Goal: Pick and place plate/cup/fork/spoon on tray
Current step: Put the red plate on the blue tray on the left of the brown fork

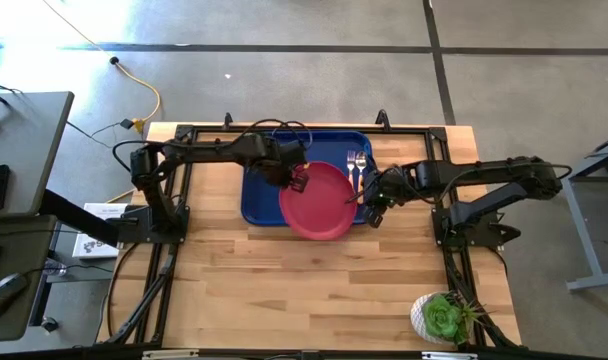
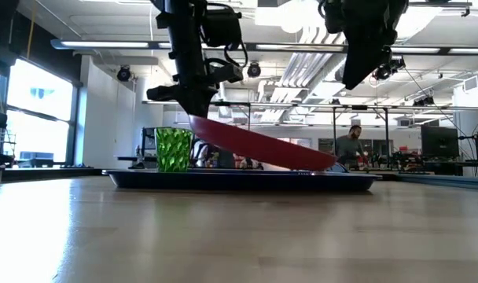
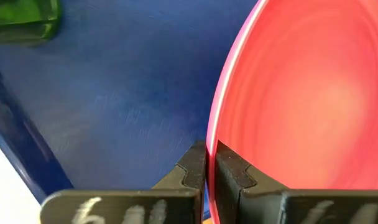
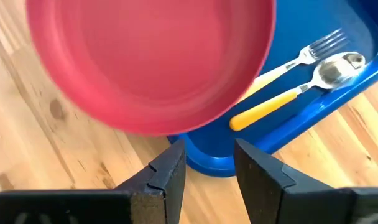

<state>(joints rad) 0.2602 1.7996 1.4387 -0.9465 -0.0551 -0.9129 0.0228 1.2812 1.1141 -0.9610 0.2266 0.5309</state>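
Overhead, left tool [image 1: 297,181] clamped on tilted plate [image 1: 319,200] rim over tray [image 1: 259,200], right tool [image 1: 372,212] released beside it.

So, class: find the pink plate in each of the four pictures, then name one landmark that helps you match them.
High view: the plate sits at centre, overhanging the blue tray's near edge.
Low view: the plate tilts down to the right, above the tray.
Left wrist view: the plate fills the right side, its rim pinched by the left pincer.
Right wrist view: the plate fills the upper left.
Shared landmark: the tray.
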